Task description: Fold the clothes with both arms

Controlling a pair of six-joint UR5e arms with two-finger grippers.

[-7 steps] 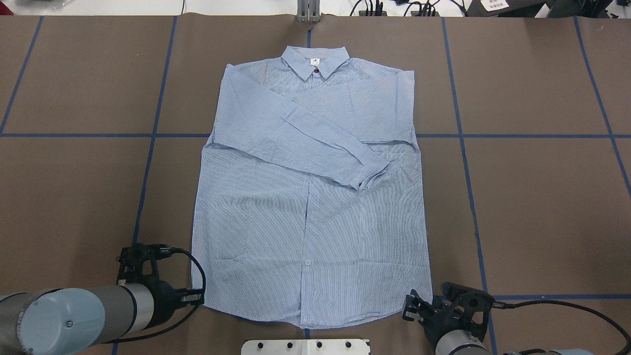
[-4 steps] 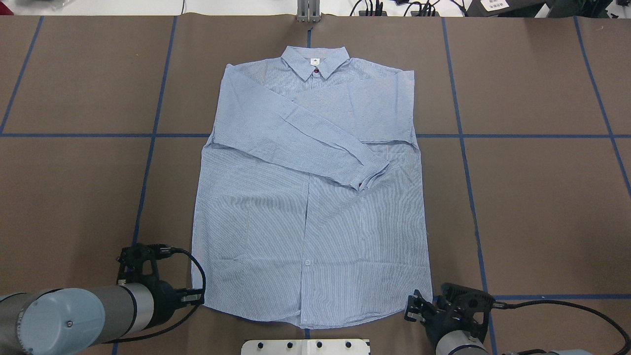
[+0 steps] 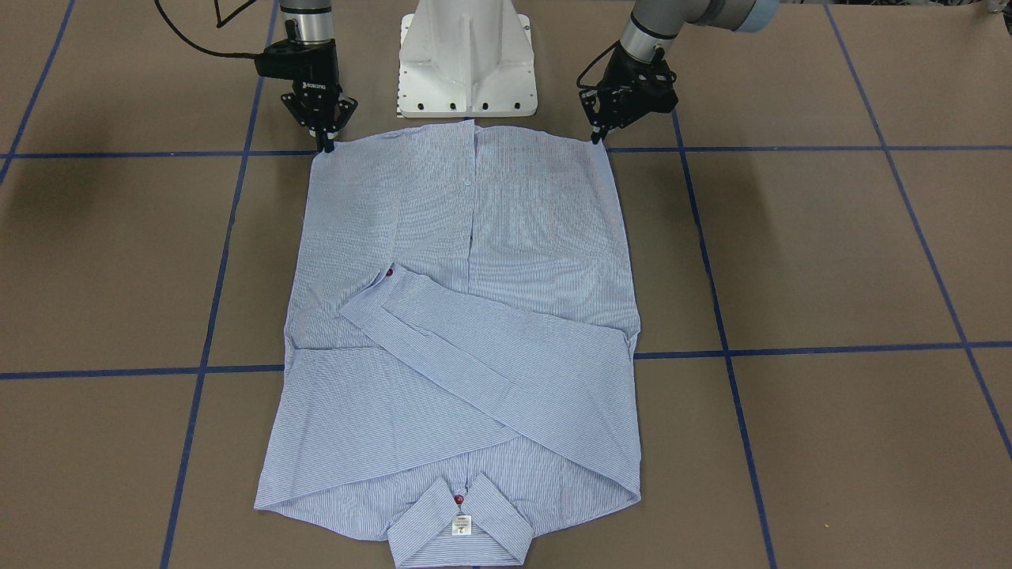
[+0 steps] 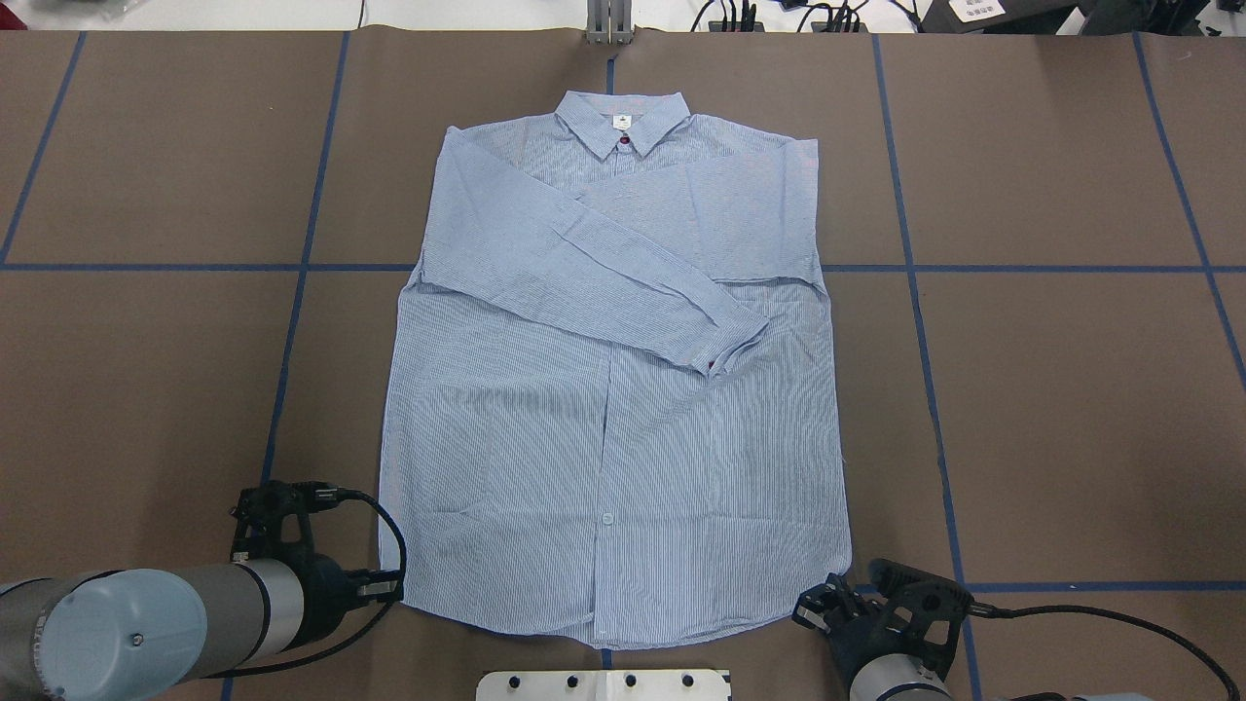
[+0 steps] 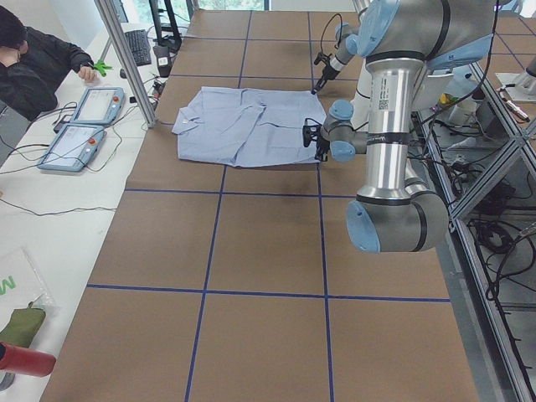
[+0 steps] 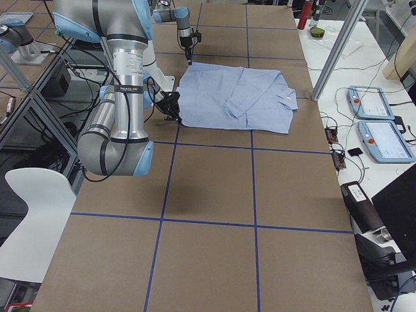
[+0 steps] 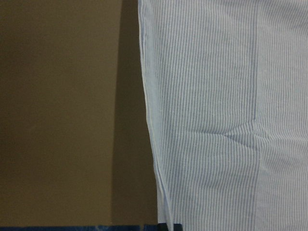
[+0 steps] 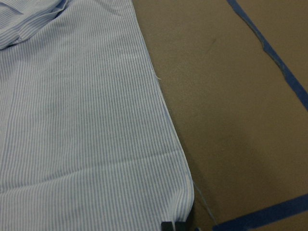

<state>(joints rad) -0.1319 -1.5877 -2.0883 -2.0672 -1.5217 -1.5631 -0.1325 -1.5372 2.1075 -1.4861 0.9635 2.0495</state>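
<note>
Two arms work one shirt, which lies flat in the middle of the brown table.

Front-facing view: the collar points to 6 o'clock and the hem to 12 o'clock, just short of the white pedestal. A sleeve crosses the chest, its cuff toward 10 o'clock. The right arm comes down at 11 o'clock and the right jaws are drawn together to a point on that hem corner. The left arm comes in at 1 o'clock, and the left jaws are closed at the other hem corner.

Overhead view: the collar is at 12 o'clock. The left arm sits at 7 o'clock and the right arm at 5 o'clock, each at a bottom corner of the shirt.

Left side view: the near left arm stands at 3 o'clock of the shirt; a person sits at 10 o'clock.

Right side view: the near right arm is at 9 o'clock of the shirt.

Left wrist view: the striped edge of the shirt runs down into the closed tips at 6 o'clock.

Right wrist view: the rounded corner of the shirt runs into the pinched tips at 6 o'clock; blue tape crosses the table at 2 o'clock.
</note>
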